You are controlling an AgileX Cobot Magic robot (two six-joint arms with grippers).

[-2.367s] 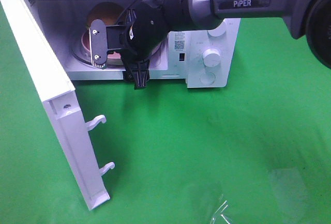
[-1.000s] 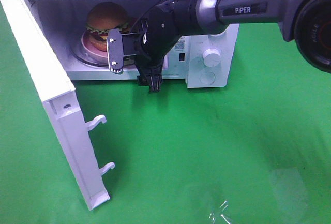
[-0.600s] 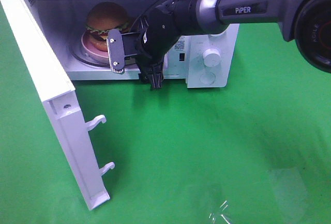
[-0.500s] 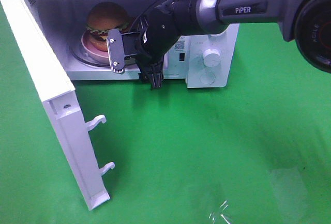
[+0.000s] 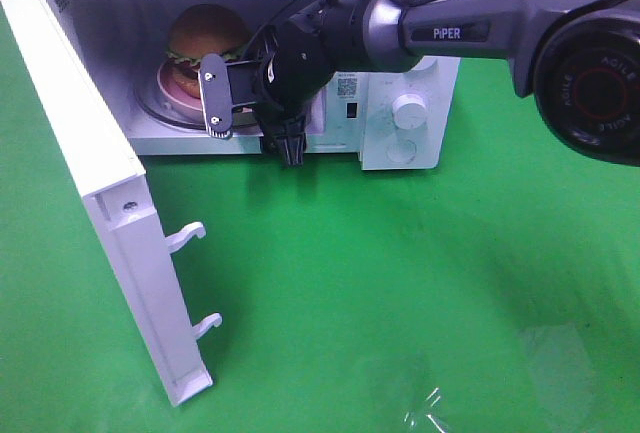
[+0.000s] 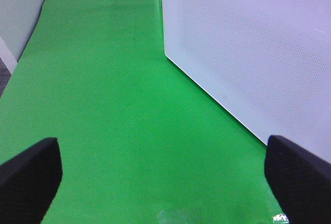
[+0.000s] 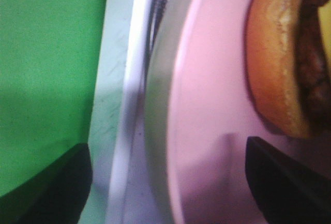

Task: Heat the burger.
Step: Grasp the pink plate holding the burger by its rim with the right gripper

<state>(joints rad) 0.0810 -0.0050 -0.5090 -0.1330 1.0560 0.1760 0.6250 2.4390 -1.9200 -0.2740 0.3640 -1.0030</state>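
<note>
burger (image 5: 205,38): on pink plate (image 5: 170,81) inside open microwave (image 5: 420,23), seen from the high view
right gripper (image 7: 165,182): jaws spread, empty, over plate rim, clear in wrist view
left gripper (image 6: 163,182): jaws wide, empty, wrist view only, facing white panel (image 6: 248,53)

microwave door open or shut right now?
Open. The door stands swung wide, its latch hooks exposed, and the burger shows inside.
</note>
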